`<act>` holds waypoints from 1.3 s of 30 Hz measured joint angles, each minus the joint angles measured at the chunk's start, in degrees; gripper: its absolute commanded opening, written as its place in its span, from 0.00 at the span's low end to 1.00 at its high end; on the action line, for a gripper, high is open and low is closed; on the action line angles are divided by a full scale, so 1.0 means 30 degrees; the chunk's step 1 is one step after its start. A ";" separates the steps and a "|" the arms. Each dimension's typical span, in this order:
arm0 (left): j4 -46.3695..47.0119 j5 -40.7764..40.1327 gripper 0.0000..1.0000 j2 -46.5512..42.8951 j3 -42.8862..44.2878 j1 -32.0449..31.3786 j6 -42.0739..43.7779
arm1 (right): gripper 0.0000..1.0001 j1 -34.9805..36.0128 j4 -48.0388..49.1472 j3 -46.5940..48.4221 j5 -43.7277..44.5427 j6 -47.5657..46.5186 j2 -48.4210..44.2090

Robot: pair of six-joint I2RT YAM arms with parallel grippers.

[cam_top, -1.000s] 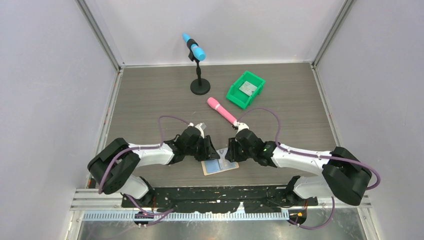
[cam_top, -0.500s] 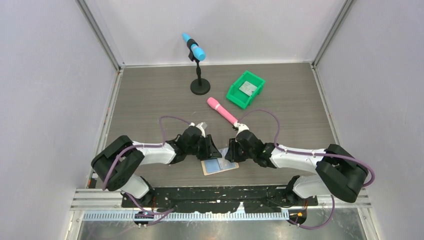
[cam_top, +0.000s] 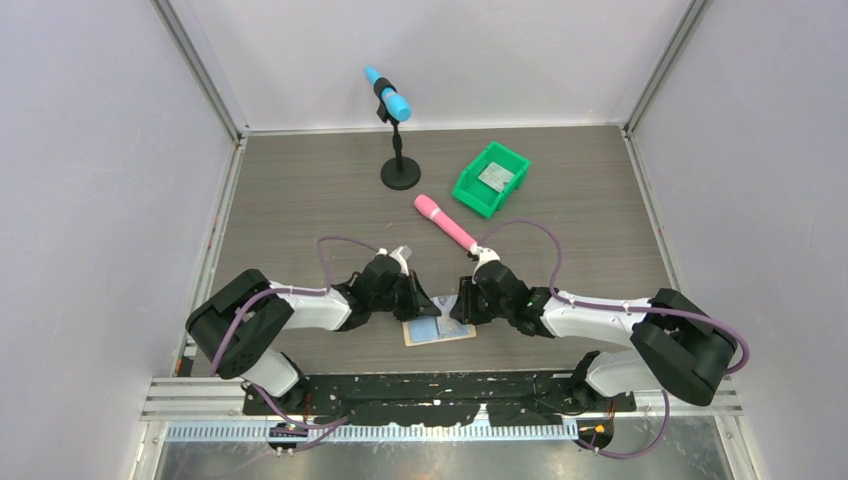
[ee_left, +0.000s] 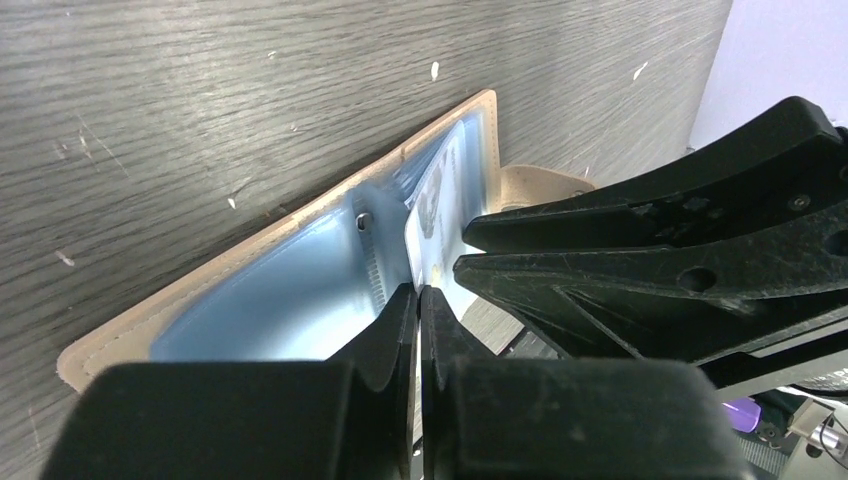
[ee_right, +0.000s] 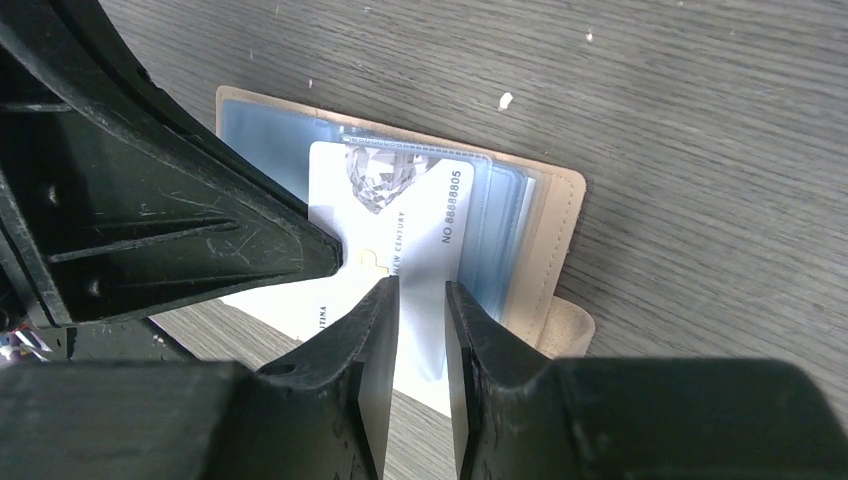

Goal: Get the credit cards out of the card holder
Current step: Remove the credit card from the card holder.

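The tan card holder (cam_top: 440, 333) lies open on the table near the front edge, its blue-tinted sleeves facing up. It also shows in the left wrist view (ee_left: 250, 245) and the right wrist view (ee_right: 562, 215). A pale silvery-grey card (ee_right: 430, 215) sticks partly out of a sleeve, and its edge shows in the left wrist view (ee_left: 432, 205). My left gripper (cam_top: 428, 300) (ee_left: 419, 292) is shut on that card's edge. My right gripper (cam_top: 458, 305) (ee_right: 422, 285) hovers just over the card, jaws slightly apart with nothing between them. I cannot make out a plain blue card.
A pink cylinder (cam_top: 445, 222) lies behind the grippers. A green bin (cam_top: 470, 195) at the back right holds a grey flat piece (cam_top: 494, 176). A blue-headed microphone on a black stand (cam_top: 398, 140) is at the back centre. Walls enclose the table.
Both grippers have closed in a little over the holder. The holder has stayed in about the same spot near the front edge.
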 measured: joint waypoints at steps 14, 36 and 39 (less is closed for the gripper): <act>0.0408 -0.0029 0.00 -0.0379 -0.0423 0.0029 -0.0386 | 0.31 -0.0597 0.0379 -0.0211 -0.0510 0.0299 0.0007; 0.1260 0.0707 0.00 -0.0976 -0.1552 0.0291 -0.0423 | 0.31 -0.0984 0.0525 -0.0313 -0.0845 0.0211 0.0007; 0.1596 0.0765 0.00 -0.0976 -0.1712 0.0379 -0.0437 | 0.31 -0.0984 0.0525 -0.0313 -0.0852 0.0211 0.0007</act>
